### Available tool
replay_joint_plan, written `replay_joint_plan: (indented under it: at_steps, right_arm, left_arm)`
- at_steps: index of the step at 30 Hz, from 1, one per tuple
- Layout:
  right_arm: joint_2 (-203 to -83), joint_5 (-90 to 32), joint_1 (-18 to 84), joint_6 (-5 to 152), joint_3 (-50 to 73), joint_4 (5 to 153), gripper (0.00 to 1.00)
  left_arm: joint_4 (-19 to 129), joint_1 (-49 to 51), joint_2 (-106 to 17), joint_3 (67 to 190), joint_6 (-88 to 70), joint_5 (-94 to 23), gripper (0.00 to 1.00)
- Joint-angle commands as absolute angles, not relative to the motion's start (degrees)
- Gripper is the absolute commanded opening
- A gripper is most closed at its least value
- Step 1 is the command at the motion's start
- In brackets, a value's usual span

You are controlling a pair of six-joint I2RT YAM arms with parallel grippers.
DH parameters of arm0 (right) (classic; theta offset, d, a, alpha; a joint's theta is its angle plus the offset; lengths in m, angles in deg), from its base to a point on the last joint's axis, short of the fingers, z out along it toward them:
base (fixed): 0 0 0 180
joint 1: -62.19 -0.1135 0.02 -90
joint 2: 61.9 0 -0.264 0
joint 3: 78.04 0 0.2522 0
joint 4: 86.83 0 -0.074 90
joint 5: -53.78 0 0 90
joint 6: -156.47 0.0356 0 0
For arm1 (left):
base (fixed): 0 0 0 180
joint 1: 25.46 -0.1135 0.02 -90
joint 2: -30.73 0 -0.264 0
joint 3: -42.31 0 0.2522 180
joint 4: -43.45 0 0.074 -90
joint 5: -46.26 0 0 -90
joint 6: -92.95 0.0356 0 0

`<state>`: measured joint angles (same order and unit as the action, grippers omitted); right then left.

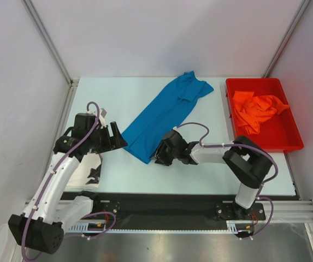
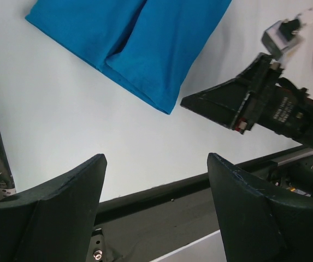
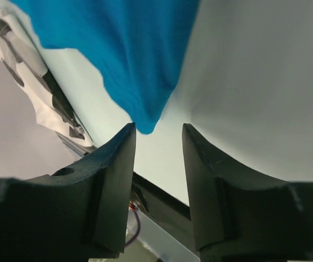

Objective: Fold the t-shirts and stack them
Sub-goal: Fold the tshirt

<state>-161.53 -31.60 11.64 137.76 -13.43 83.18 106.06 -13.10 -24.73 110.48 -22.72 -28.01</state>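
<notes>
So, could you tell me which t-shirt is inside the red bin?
The orange t-shirt, crumpled in the red bin; the blue t-shirt and the black-blotched white t-shirt lie on the table.

The blue t-shirt (image 1: 164, 117) in the middle of the top view is coloured a plain bright blue. The blotched t-shirt (image 1: 88, 170) at the lower left is coloured white, and black blotches are seen near its right edge. The orange t-shirt (image 1: 254, 109) at the upper right is plain, and the bin (image 1: 279, 141) around it is coloured red. The table (image 1: 200, 177) is coloured a very pale blue. The left gripper (image 1: 118, 141) and the right gripper (image 1: 159, 155) are coloured black. White and black parts are seen on the left arm (image 1: 71, 207) and the right arm (image 1: 211, 155), and the cables (image 1: 193, 124) are coloured purple.
</notes>
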Motion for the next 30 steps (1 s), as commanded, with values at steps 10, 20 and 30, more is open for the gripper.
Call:
replay_joint_plan:
  at_steps: [10,20,30]
  right_arm:
    - [-168.59,-29.98,10.33,146.72,-7.69,84.16,0.44]
    - [-162.46,-27.61,10.51,134.17,-13.47,72.76,0.0]
    - [-132.68,-30.41,10.15,126.24,-43.61,64.67,0.0]
  left_arm:
    - [109.51,-13.15,-21.12,111.18,-22.63,-28.53,0.81]
    - [109.95,-13.15,-23.66,111.18,-20.96,-30.46,0.81]
    - [100.9,-9.73,-30.6,105.64,-23.06,-23.87,0.81]
